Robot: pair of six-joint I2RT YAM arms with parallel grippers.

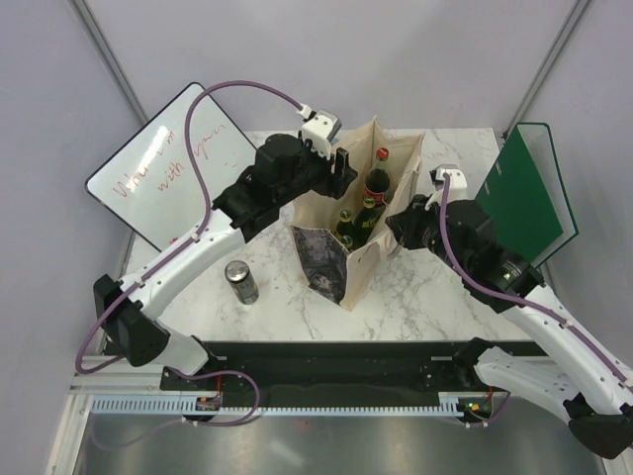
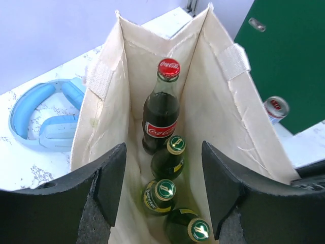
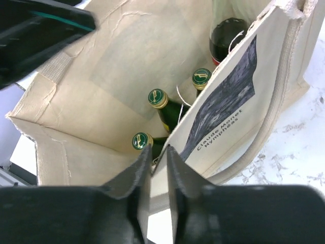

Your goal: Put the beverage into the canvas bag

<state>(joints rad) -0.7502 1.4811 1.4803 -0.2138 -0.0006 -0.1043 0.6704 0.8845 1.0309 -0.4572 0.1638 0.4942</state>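
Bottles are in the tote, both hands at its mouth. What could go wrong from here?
1. The right hand straddles the rim of the canvas bag; pulling away could snag the cloth and tip the bag.
2. The open left hand hangs to the left of the tall cola bottle; a low sideways exit might clip its cap.

The beige canvas bag (image 1: 368, 265) stands upright mid-way across the surface (image 1: 425, 297), mouth open. Inside stand a red-capped Coca-Cola bottle (image 2: 161, 114) and three green bottles (image 2: 169, 161).

A white marble-patterned table (image 1: 425, 292) carries a tall beige canvas bag (image 1: 368, 269), upright mid-frame. A silver metal can (image 1: 240, 282) stands at its lower left.
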